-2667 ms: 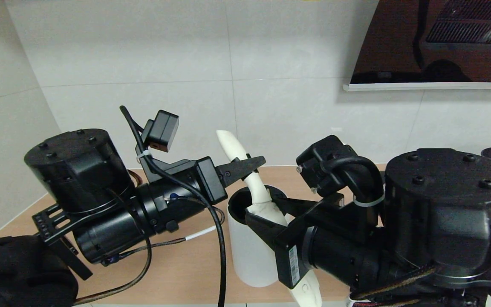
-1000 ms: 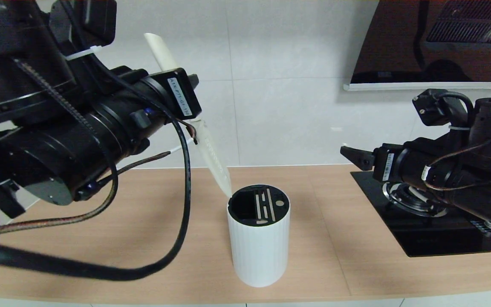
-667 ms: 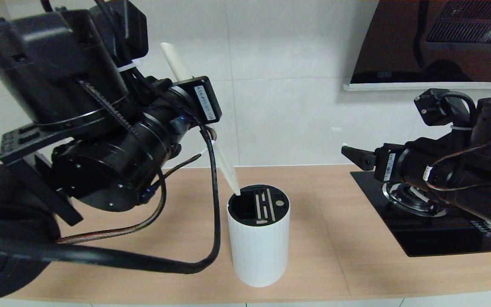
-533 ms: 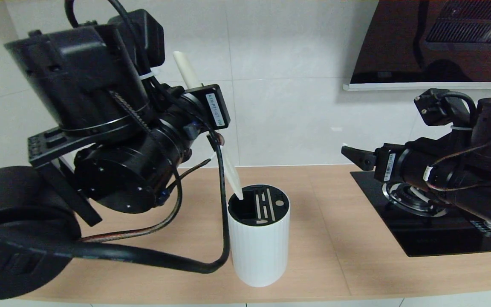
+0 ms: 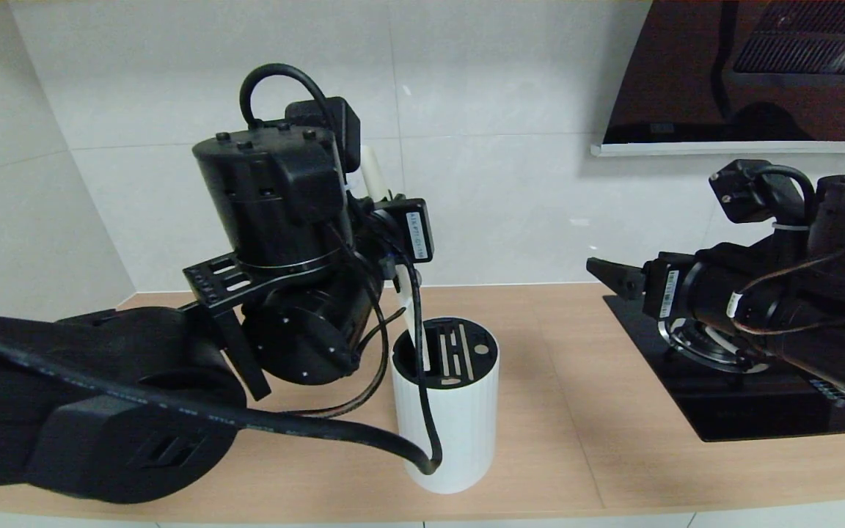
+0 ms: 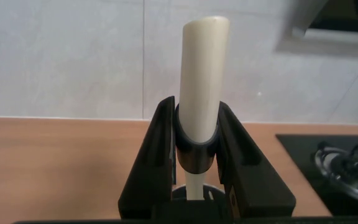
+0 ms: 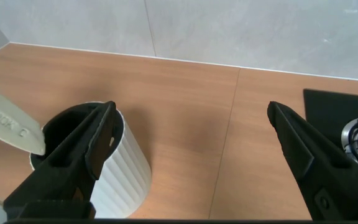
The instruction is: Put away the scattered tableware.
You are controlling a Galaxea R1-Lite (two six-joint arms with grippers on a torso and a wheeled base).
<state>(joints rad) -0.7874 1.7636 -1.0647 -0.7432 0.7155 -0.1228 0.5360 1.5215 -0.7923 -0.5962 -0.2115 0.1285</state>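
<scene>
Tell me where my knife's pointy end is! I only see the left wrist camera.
Observer: The right wrist camera shows the knife with its tip inside the big opening of the white holder.
Operator: Not in a skinny slot?
Observer: No. In the head view the narrow slots sit beside it with nothing in them.
Operator: What's my other hand doing?
Observer: The right gripper is open and holds nothing, off to the holder's right near the stove.
</scene>
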